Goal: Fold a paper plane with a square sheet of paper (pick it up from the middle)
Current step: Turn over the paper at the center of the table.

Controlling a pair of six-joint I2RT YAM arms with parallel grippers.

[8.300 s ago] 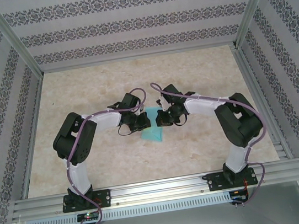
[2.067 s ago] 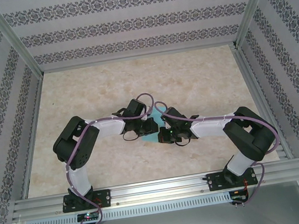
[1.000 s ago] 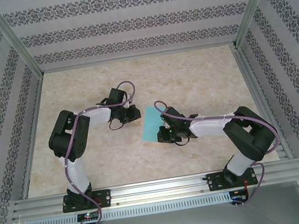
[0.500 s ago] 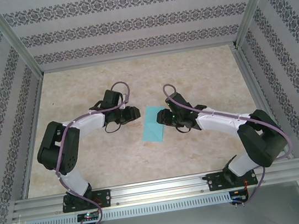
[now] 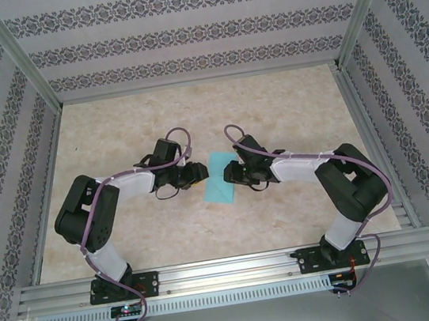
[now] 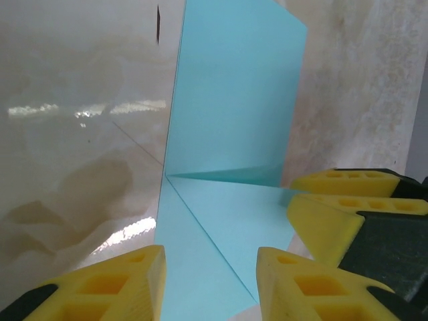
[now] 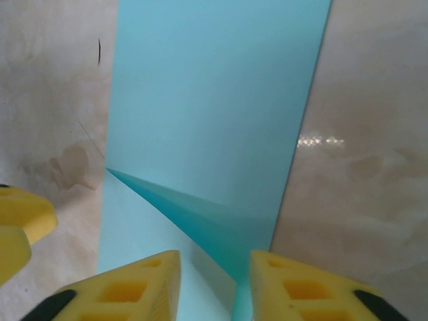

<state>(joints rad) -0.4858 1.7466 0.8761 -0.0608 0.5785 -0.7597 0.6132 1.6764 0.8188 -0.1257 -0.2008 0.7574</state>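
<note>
1 square sheet of paper [image 5: 219,179]: turquoise, folded, flat on table [image 5: 271,105]. Left gripper [image 6: 210,267] at its left edge, fingers apart. Right gripper [image 7: 214,274] at its right edge, fingers apart.

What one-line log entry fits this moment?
paper: creased turquoise sheet, lying on table | left hand: open, at one edge | right hand: open, at opposite edge

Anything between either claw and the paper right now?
Nothing visible does. The paper lies on the table, partly folded. The left claw and right claw sit at its opposite edges, jaws apart, with bare paper ahead of each.
</note>
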